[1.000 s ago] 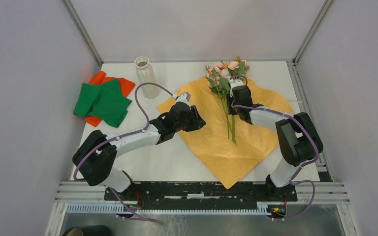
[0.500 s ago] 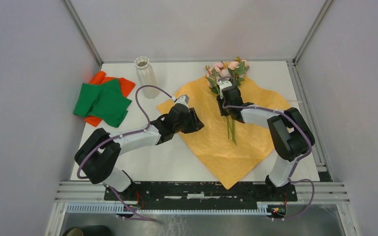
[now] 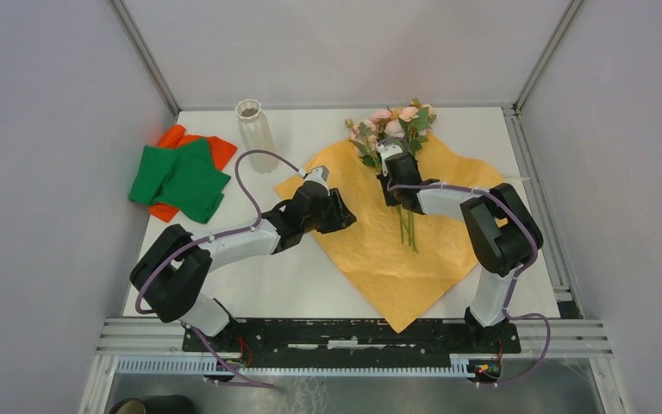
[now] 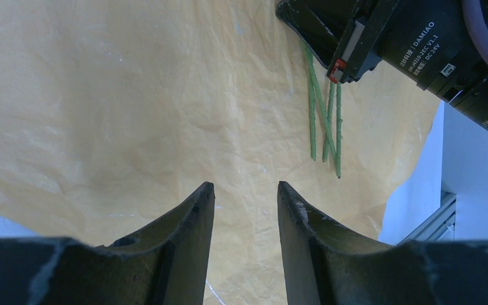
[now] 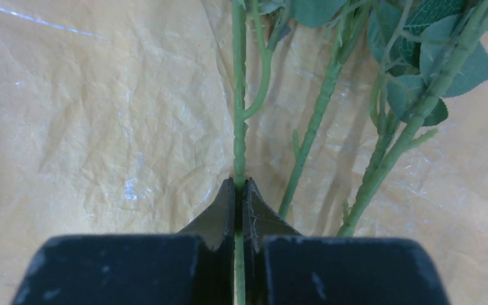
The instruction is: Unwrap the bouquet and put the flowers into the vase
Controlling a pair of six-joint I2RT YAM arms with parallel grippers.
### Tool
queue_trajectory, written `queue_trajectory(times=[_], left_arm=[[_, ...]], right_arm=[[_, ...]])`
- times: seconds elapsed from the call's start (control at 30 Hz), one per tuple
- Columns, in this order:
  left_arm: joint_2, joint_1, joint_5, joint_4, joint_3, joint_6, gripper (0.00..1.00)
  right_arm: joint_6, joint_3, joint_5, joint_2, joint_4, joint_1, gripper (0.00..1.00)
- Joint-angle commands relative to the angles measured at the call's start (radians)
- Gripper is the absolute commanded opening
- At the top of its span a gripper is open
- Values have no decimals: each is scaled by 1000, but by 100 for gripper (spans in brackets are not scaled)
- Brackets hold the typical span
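Orange paper sheet, one, lies opened flat on the white table, paler face up. On it rest the flowers, unwrapped, with their pink blooms over the sheet's far edge and their stems running toward the arms. The blooms are too small to count. At least three stem ends show in the left wrist view. The right gripper has its jaws pinched together on a single stem, and two or three further stems lie loose just beside it. The left gripper is poised over the sheet's left part with its jaws partly apart and nothing between them. One whitish ribbed vase stands upright at far left of the sheet, apart from it. Two cloths lie farther left, one green over one orange.
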Motion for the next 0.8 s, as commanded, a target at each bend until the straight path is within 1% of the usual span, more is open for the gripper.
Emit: queue_trajectory(times=[0.0, 0.13, 0.3, 0.33, 0.47, 0.53, 0.63, 0.77], left_arm=[[-24, 8, 12, 44, -11, 25, 49], [-24, 10, 10, 42, -5, 31, 48], [-24, 15, 7, 69, -7, 37, 48], [-45, 16, 6, 119, -33, 30, 48], [-152, 16, -54, 423, -196, -33, 48], [-187, 17, -83, 553, -240, -50, 48], [-195, 19, -83, 671, -244, -72, 48], [-135, 21, -26, 846, -203, -115, 51]], right_arm=[[0, 26, -21, 3, 2, 1, 0], [-2, 32, -27, -49, -8, 8, 0], [-6, 24, -36, -173, -16, 24, 0], [-6, 18, -37, -205, -12, 27, 0], [-9, -9, -27, -316, -11, 40, 0], [-8, -21, -34, -363, -11, 45, 0], [-2, -33, -53, -416, -12, 57, 0], [8, -50, -63, -472, -9, 96, 0]])
